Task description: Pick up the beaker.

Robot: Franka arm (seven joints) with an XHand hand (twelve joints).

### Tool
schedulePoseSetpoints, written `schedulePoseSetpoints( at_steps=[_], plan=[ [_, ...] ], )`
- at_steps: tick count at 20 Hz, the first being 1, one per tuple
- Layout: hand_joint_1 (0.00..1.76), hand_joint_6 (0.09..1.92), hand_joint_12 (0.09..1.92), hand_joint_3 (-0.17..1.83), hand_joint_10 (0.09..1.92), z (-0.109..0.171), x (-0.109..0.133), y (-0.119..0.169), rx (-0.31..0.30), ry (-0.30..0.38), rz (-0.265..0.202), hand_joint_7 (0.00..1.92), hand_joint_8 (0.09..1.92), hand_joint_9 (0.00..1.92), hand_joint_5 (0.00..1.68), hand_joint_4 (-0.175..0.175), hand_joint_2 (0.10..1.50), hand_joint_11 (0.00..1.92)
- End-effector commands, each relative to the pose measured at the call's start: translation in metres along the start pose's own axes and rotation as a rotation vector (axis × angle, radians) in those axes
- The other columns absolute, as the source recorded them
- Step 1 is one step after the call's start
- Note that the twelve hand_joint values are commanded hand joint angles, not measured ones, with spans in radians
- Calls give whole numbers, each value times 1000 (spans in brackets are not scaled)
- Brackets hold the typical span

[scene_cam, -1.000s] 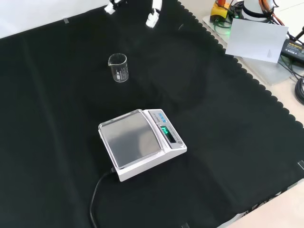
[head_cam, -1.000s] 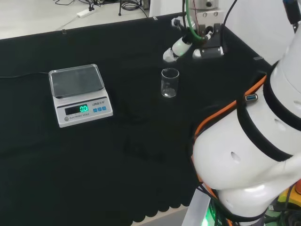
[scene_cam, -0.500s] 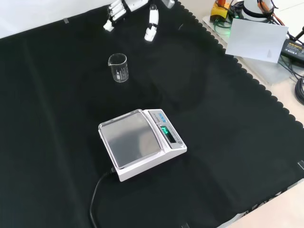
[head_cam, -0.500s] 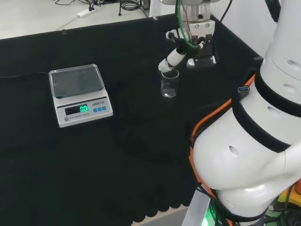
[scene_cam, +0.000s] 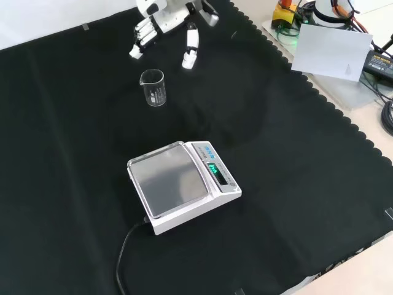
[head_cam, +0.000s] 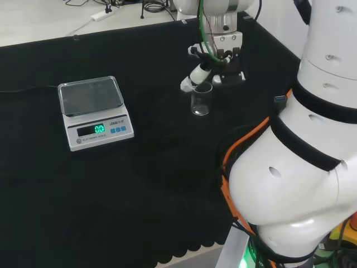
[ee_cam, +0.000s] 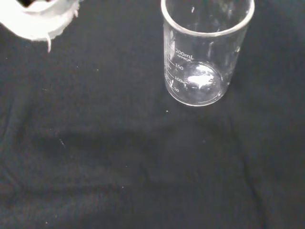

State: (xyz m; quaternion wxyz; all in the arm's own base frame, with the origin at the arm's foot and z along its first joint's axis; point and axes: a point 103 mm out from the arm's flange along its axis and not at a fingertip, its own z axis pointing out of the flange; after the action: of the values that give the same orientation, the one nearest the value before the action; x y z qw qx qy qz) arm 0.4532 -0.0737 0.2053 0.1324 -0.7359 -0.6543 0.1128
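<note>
Beaker (scene_cam: 153,87) sits upright at about 6 o'clock from the hand (scene_cam: 164,18) in front view, fingers spread, holding nothing; printed scale unreadable.

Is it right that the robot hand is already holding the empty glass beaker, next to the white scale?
Not quite. The robot hand isn't holding the beaker yet; its fingers are spread open above it, apart from the glass, as the front view shows. The beaker is empty and stands on the cloth near the white scale.

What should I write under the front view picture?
Open hand hovering above an upright glass beaker, with a scale nearby.
</note>
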Motion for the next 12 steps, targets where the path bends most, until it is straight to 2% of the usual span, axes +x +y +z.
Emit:
schedulePoseSetpoints(
  at_steps=[1,7,12],
  plan=[
    [744,87,1370,286,926,10,-1,17,10,0,0,25,713,117,144,29,586,0],
    [742,87,1363,280,924,25,-20,27,31,12,34,6,702,96,122,32,586,0],
    [738,87,1354,266,931,37,-28,34,52,26,42,0,623,72,104,36,589,0]
  ],
)
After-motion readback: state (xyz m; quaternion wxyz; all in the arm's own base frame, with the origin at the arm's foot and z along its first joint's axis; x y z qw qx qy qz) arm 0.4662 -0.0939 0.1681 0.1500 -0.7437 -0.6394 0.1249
